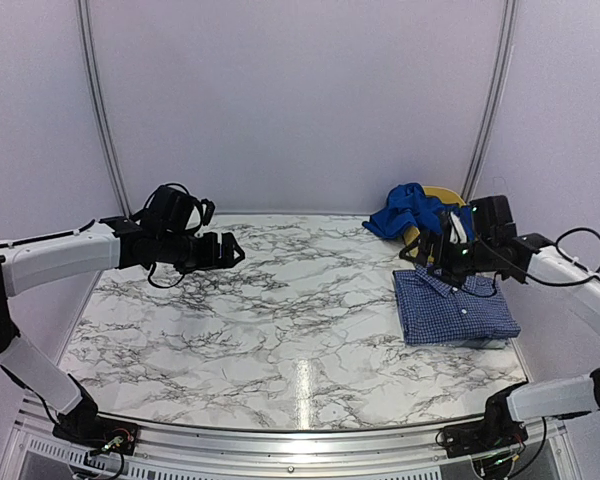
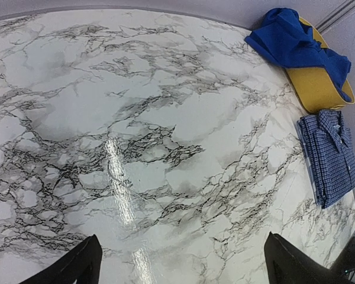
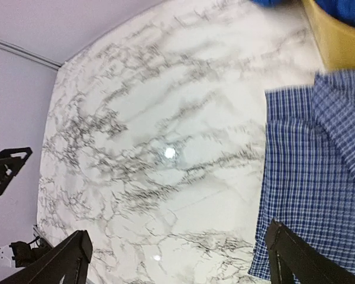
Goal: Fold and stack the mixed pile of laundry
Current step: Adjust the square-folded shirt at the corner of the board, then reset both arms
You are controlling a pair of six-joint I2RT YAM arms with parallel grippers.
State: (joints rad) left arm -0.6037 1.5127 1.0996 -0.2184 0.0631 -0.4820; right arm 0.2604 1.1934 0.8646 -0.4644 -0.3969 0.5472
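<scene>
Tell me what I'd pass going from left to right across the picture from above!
left gripper → marble table → folded checked shirt

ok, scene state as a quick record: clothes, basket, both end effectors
table: white marble pattern
checked shirt: folded, flat on the table's right side, collar toward the basket
blue garment: unfolded, draped over the basket at the far right
basket: yellow, just beyond the checked shirt
left end effector: open, empty, above the table's left side
right end effector: open, empty, over the checked shirt's far edge
pending: blue garment not yet folded or stacked
</scene>
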